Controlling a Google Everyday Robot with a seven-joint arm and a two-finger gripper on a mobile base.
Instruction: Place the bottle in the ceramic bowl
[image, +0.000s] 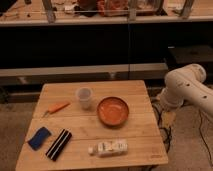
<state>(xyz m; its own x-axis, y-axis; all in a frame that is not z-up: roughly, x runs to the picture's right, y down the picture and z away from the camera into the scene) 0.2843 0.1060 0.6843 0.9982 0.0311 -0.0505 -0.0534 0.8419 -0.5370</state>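
In your camera view, the bottle (109, 148) lies on its side near the surface's (125, 90) near edge, just nearer than the ceramic bowl (112, 111) and not touching it. Only the white arm (185, 87) shows, right of the surface. The hand is out of frame, so you cannot tell its state.

view: single | high, looking down across table (131, 141) | mid-range | arm (186, 89) right, claw outside frame
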